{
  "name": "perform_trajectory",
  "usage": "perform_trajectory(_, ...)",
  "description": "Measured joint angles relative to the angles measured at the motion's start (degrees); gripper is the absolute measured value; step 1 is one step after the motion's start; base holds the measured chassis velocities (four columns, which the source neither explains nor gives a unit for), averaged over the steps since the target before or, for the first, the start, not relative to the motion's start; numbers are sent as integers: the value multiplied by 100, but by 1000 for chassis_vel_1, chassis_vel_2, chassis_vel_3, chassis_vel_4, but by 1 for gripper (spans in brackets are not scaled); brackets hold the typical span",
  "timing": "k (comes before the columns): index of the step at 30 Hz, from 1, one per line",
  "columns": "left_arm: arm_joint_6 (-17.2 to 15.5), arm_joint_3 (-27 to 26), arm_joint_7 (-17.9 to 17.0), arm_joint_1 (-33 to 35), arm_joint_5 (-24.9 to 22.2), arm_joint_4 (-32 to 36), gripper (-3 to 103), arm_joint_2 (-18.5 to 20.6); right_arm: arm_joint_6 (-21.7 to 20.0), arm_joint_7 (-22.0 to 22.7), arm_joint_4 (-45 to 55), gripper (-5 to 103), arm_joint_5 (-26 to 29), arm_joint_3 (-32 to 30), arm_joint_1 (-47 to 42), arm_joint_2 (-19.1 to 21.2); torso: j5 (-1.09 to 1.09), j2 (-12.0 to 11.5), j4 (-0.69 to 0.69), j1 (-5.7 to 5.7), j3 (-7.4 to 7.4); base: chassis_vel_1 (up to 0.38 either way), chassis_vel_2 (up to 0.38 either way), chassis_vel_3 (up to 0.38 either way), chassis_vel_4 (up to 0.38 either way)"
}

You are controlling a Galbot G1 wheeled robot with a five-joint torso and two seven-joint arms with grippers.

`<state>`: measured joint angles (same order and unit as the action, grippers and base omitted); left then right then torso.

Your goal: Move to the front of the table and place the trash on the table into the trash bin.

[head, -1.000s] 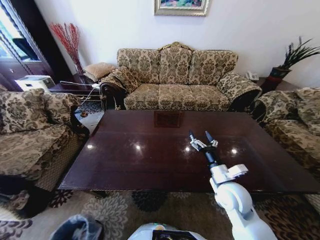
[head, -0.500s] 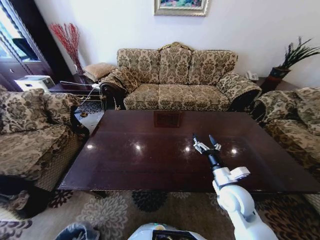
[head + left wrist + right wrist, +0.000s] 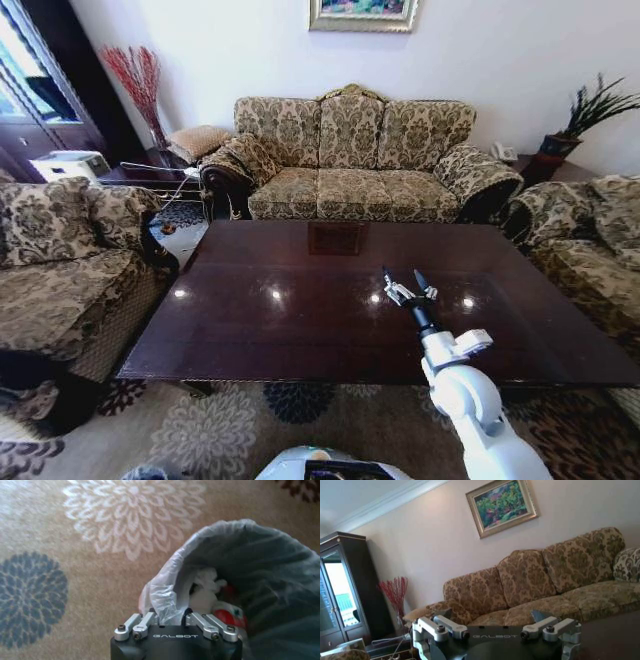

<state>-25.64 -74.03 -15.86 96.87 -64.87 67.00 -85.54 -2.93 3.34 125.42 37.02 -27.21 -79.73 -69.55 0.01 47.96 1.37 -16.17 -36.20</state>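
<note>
The table (image 3: 300, 320) is dark glossy wood, and its top shows just light reflections. My right gripper (image 3: 402, 276) hangs open over the table's right half with nothing between its fingers; the right wrist view has the same gripper (image 3: 490, 612) aimed at the sofa. My left gripper (image 3: 170, 617) is opening at the folded white bag at the rim of the trash bin (image 3: 270, 566), low beside me over the rug. Inside the bin lies trash: a white tissue (image 3: 207, 583) and a red-white can (image 3: 231, 615).
A three-seat patterned sofa (image 3: 350, 160) stands behind the table. Armchairs flank it on the left (image 3: 60, 270) and right (image 3: 590, 250). A floral rug (image 3: 220, 430) covers the floor between me and the table's front edge.
The bin at the head view's bottom left edge has sunk lower, almost out of the picture. My right gripper wavered slightly over the table and stays open.
</note>
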Motion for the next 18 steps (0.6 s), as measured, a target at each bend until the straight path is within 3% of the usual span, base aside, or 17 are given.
perform_trajectory(4, -131, -46, 154, 117, 78, 186, 38, -69, -3, -2, 1, 100, -1, 64, 23, -47, -2, 0, -6, 0, 0, 0, 0, 0, 0)
perform_trajectory(7, -140, -115, 380, 310, 159, 467, 55, -155, -1, -12, 1, 100, -1, 101, 32, -84, -1, 0, -1, 0, 0, 0, 0, 0, 0)
perform_trajectory(11, -23, -149, 579, 471, 431, 646, 66, -203, 18, -32, -6, 100, 3, 148, 31, -106, -1, 0, -5, 0, 0, 0, 0, 0, 0)
perform_trajectory(16, 17, -209, 716, 661, 635, 791, 87, -240, 38, -60, -6, 100, 49, 204, 76, -193, -1, 0, -4, 0, 0, 0, 0, 0, 0)
perform_trajectory(18, 44, -214, 717, 686, 697, 790, 87, -257, 42, -65, -6, 100, 65, 217, 81, -221, -1, 0, -3, 0, 0, 0, 0, 0, 0)
